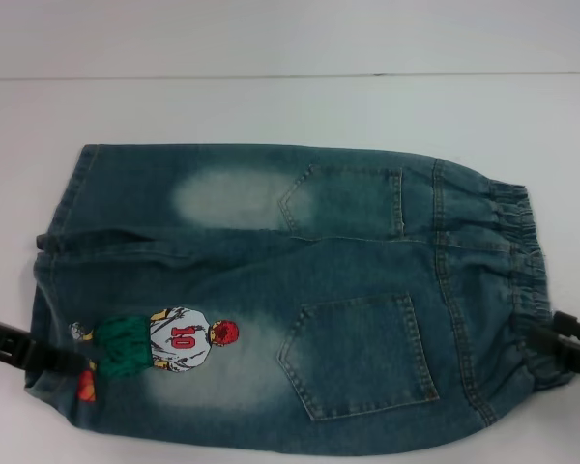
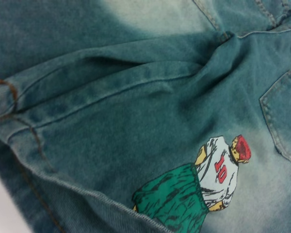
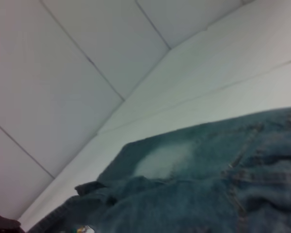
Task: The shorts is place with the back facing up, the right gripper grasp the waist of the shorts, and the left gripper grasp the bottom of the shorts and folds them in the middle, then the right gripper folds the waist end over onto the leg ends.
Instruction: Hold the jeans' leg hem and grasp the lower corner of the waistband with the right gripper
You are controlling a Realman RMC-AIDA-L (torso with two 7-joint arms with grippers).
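Note:
The blue denim shorts (image 1: 300,300) lie flat on the white table (image 1: 271,106), back up, with two back pockets and a cartoon player print (image 1: 169,343) showing. The leg ends point left and the elastic waist (image 1: 522,251) points right. My left gripper (image 1: 34,353) is at the near leg's hem, one black finger lying over the fabric, shut on it. My right gripper (image 1: 561,343) is at the near end of the waistband, wide open. The left wrist view is filled by the denim (image 2: 136,97) and the print (image 2: 203,189). The right wrist view looks low across the shorts (image 3: 208,184).
White table surface (image 1: 290,445) surrounds the shorts on all sides. Its far edge meets a pale wall (image 1: 290,39) at the back. The far leg's hem (image 1: 48,242) is slightly rumpled.

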